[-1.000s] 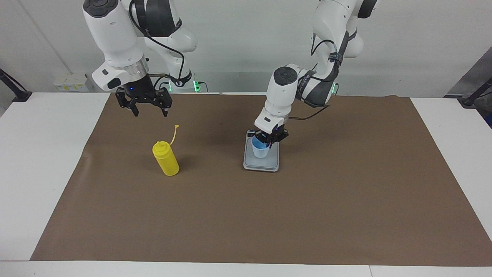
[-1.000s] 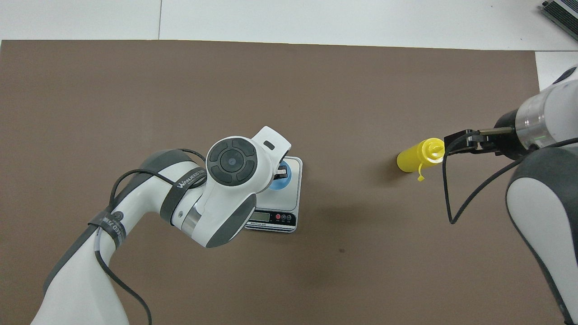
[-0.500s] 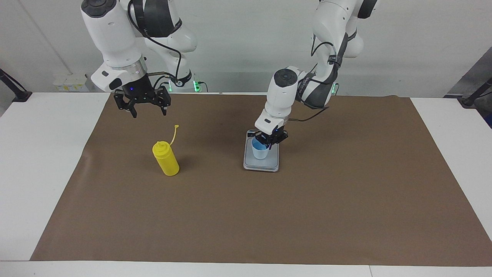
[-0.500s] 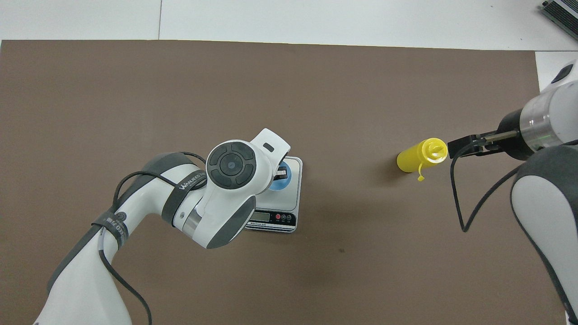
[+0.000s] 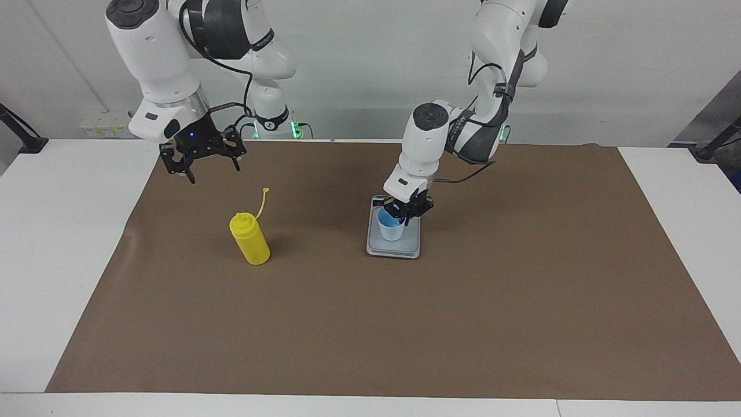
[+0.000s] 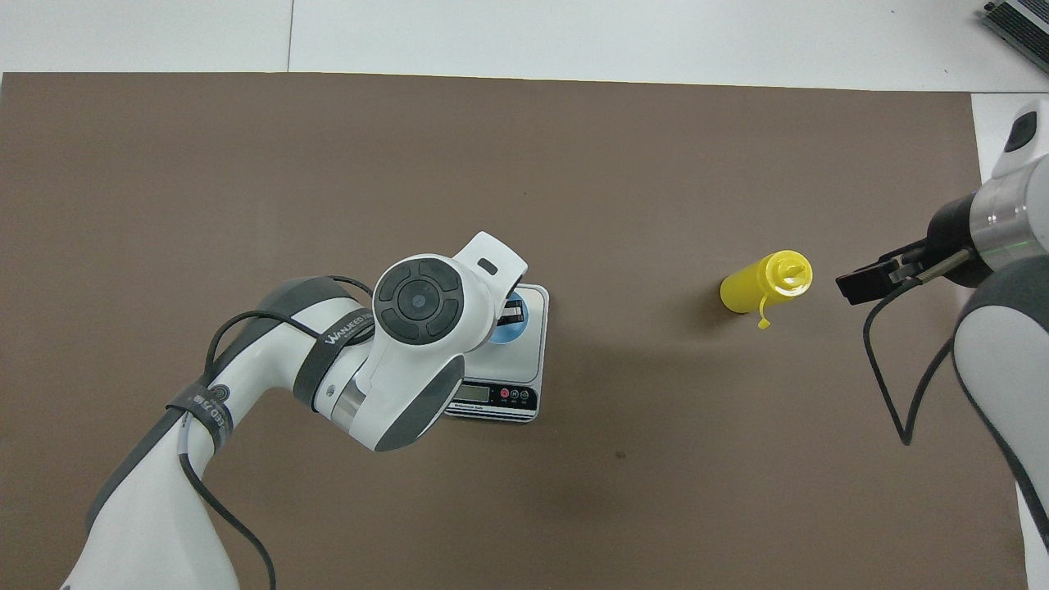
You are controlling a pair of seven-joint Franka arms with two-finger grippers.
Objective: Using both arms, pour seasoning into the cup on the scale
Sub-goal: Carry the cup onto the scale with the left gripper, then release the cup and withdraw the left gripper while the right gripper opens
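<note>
The yellow seasoning bottle (image 5: 250,238) (image 6: 762,283) stands upright on the brown mat, uncapped, its cap strap (image 5: 261,202) sticking up. The pale-blue cup (image 5: 391,227) (image 6: 506,329) stands on the silver scale (image 5: 399,248) (image 6: 524,360), whose display end lies nearer to the robots. My left gripper (image 5: 407,213) is down at the cup's rim, and its wrist hides most of the cup in the overhead view. My right gripper (image 5: 213,172) (image 6: 862,287) hangs open in the air over the mat's edge beside the bottle, toward the right arm's end, holding nothing.
The brown mat (image 5: 405,324) covers most of the white table (image 5: 52,243). Black stands (image 5: 23,139) sit at both ends of the table. A dark device (image 6: 1016,24) lies at the table's corner farthest from the robots.
My right gripper has drawn away from the bottle toward the right arm's end of the table. The left gripper stays at the cup; cup, scale and bottle have not moved.
</note>
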